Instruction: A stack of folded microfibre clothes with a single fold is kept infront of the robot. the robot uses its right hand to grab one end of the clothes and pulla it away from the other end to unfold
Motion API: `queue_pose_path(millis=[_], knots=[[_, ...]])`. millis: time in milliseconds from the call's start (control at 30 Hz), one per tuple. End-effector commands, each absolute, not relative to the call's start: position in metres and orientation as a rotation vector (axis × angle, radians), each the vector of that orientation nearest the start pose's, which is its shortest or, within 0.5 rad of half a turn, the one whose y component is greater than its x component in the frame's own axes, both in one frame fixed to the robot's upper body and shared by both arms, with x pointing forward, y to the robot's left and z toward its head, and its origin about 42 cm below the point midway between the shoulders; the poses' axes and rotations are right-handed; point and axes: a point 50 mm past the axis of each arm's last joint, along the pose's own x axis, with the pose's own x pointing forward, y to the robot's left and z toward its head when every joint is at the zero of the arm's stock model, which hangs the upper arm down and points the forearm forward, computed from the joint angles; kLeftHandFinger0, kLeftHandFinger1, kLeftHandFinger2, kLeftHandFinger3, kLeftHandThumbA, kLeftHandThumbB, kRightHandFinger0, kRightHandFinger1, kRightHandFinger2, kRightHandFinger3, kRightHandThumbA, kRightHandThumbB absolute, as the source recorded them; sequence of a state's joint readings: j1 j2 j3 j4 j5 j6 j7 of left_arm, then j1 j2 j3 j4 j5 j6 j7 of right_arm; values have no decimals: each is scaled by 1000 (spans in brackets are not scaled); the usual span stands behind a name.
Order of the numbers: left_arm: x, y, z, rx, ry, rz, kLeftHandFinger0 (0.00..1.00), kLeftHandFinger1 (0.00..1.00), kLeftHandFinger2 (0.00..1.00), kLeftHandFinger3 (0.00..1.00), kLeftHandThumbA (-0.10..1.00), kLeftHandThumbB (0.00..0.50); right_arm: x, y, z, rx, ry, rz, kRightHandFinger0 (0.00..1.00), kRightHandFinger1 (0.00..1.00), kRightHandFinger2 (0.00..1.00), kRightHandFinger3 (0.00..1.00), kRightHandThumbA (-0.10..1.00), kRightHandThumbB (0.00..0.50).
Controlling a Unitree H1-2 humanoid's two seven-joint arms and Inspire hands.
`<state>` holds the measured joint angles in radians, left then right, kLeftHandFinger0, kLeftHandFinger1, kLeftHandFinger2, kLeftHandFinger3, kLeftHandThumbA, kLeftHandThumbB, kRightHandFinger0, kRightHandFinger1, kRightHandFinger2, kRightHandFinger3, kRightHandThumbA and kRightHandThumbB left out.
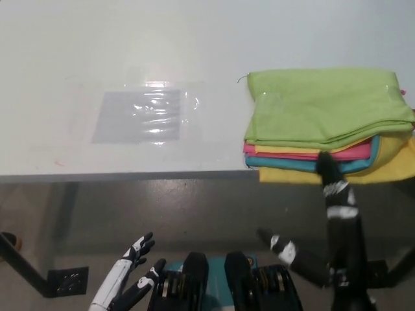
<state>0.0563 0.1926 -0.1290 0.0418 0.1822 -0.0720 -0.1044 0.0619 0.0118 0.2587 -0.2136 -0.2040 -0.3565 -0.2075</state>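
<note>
Microfibre cloths (324, 123), stacked at the desk's (130, 52) right front edge, look soft, light and limp; pinch the green top cloth's (324, 103) near edge. Right hand (329, 173) reaches there, fingers spread, empty. Left hand (133, 259) rests low, open.

The stack of folded microfibre cloths (324, 126) ran off the picture's right edge. The black right hand (331, 178) covered part of its near edge, well above it. The white left hand (130, 269) was cut at the bottom.
</note>
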Motion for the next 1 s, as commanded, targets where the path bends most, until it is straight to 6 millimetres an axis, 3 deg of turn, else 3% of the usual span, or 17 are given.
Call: queue_pose_path(millis=[0,67,133,267,300,367,567,667,767,867,967], knots=[[263,242,76,356,-3,-261,1000,1000,1000,1000,980,231,241,-153,143,-136,-542,122,1000,1000,1000,1000,1000,182],[263,242,73,343,-1,-249,1000,1000,1000,1000,1000,273,241,-167,119,-194,-435,115,1000,1000,1000,1000,1000,191],[263,242,72,317,1,-241,1000,1000,1000,1000,1000,302,244,-175,107,-199,-375,128,1000,1000,1000,1000,1000,200],[262,241,71,302,-6,-229,1000,1000,1000,1000,1000,341,251,-187,85,-190,-281,140,1000,1000,1000,1000,1000,173],[262,240,70,303,-14,-226,1000,1000,1000,1000,1000,348,253,-190,77,-166,-224,148,1000,1000,1000,1000,1000,206],[263,242,71,304,-22,-219,1000,1000,1000,1000,1000,356,257,-191,71,-161,-190,161,1000,1000,1000,1000,1000,222],[264,239,74,280,-70,-226,1000,1000,1000,1000,1000,324,259,-196,69,-163,-146,179,1000,1000,1000,1000,1000,194],[264,240,74,256,-76,-237,1000,1000,1000,1000,1000,326,259,-196,67,-161,-135,186,1000,1000,1000,1000,1000,236],[261,240,73,265,-74,-251,1000,1000,1000,1000,1000,319,257,-198,65,-169,-123,200,1000,1000,1000,1000,1000,241],[259,240,73,269,-73,-260,1000,1000,1000,1000,1000,319,257,-198,64,-170,-97,213,1000,1000,1000,1000,1000,289],[257,239,73,267,-75,-263,1000,1000,1000,1000,1000,303,255,-198,65,-191,-95,231,1000,1000,1000,1000,1000,280]])
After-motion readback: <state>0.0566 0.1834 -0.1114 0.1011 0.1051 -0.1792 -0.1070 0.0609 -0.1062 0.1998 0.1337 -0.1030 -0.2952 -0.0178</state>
